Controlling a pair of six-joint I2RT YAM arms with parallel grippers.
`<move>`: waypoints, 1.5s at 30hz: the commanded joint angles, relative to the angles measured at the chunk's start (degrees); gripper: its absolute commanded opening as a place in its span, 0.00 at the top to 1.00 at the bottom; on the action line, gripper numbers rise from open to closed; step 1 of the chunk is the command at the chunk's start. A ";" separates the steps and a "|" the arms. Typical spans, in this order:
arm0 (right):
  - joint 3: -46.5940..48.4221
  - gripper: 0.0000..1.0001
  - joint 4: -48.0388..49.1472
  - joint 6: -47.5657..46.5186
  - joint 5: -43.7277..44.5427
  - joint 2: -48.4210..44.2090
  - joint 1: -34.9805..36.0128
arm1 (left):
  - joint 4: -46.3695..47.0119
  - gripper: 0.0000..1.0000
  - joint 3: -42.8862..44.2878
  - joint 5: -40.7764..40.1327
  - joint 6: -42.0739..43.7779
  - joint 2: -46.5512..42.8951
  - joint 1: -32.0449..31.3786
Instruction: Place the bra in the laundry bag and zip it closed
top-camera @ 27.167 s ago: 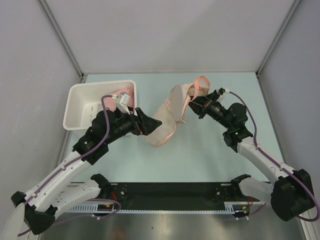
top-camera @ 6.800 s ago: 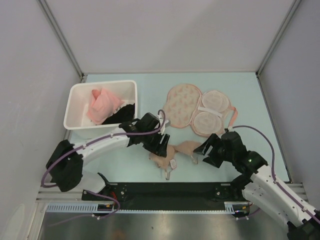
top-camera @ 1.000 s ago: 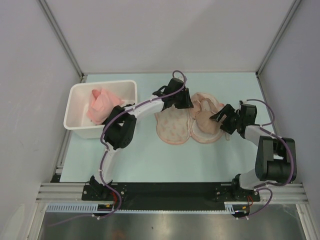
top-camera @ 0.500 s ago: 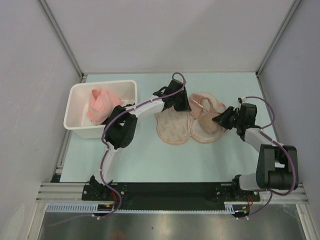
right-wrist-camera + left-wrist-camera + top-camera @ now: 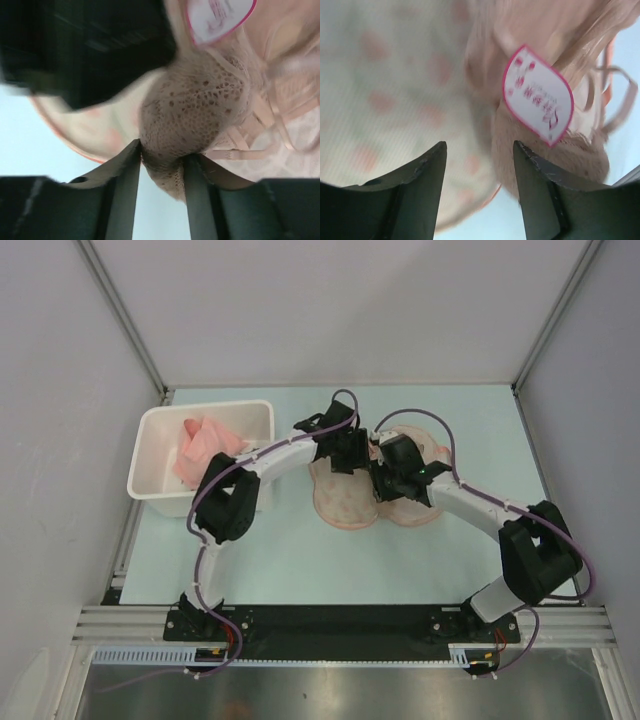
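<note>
The laundry bag (image 5: 340,502) lies open on the table, its two lobes side by side, print showing in the left wrist view (image 5: 385,100). The beige bra (image 5: 197,110) with its pale pink-edged tag (image 5: 536,100) rests over the bag's right lobe (image 5: 415,508). My right gripper (image 5: 385,475) is opening around a fold of the bra's perforated cup (image 5: 165,165). My left gripper (image 5: 350,455) is open just above the bag and the bra's edge (image 5: 545,160), holding nothing. In the top view the arms hide most of the bra.
A white plastic bin (image 5: 160,435) at the left holds a pink cloth (image 5: 205,445). The two arms cross close together over the bag. The pale green table (image 5: 300,550) ends at grey walls on three sides.
My right gripper has swung from the bag's right side leftward across it to its middle, pulling the bra with it. My left gripper has shifted slightly toward the bag's centre.
</note>
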 commanded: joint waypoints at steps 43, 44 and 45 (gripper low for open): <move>4.77 0.50 16.29 35.75 -27.46 17.49 -23.05 | -1.50 0.26 -20.11 13.27 8.27 -14.45 5.63; 5.13 0.50 16.37 35.92 -27.10 17.67 -22.79 | -1.41 0.27 -19.67 13.53 8.27 -13.84 5.63; 5.30 0.50 16.37 36.10 -26.84 18.02 -22.61 | -1.41 0.28 -18.80 13.80 8.19 -13.31 5.63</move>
